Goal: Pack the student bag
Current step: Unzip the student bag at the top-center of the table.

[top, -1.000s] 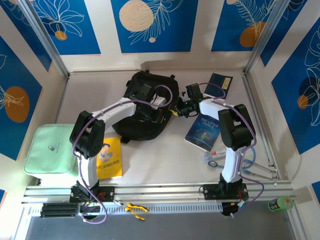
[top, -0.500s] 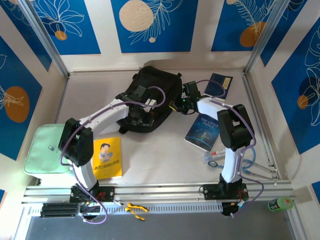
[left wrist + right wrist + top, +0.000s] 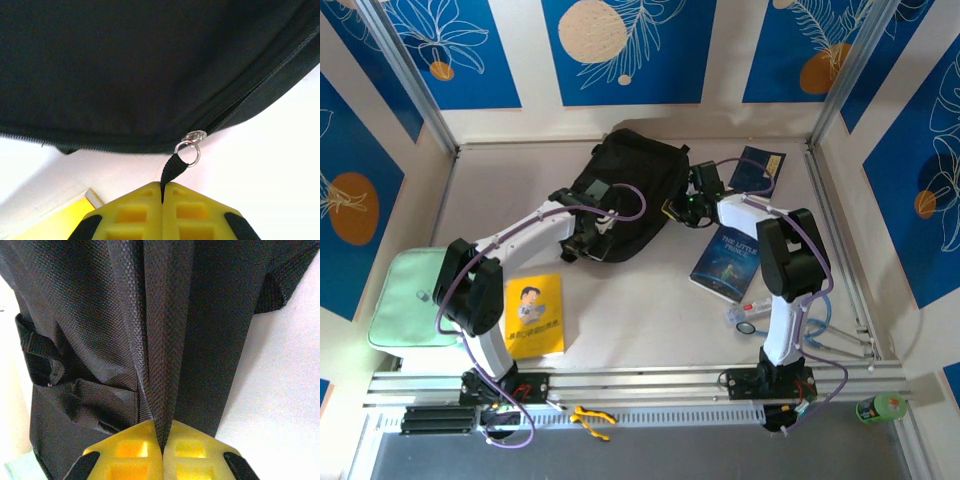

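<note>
Seen from above, the left arm rises from its base at the near rail, folds at the elbow over the pale green pad's [image 3: 415,300] edge and stretches its forearm across the table [image 3: 650,320], so that the left gripper [image 3: 582,236] meets the near left rim of the student bag [image 3: 630,180], which lies at the far middle of the table between the two arms. The right arm stands upright, bends at the elbow and runs its forearm leftward, bringing the right gripper [image 3: 681,208] to the bag's right side. A dark blue book [image 3: 728,262] beside the right arm reads "THE LITTLE PRINCE"; the yellow book [image 3: 535,315] near the left arm carries a cartoon figure, its writing too small to read. The left wrist view has the yellow fingers [image 3: 130,215] pressed together, pinching the black zip pull [image 3: 172,172], whose metal ring [image 3: 190,150] hangs from the bag's zip line. The right wrist view has the yellow fingers [image 3: 195,452] closed tight on a raised fold of the bag's woven black fabric, with a webbing strap [image 3: 40,355] at the left
</note>
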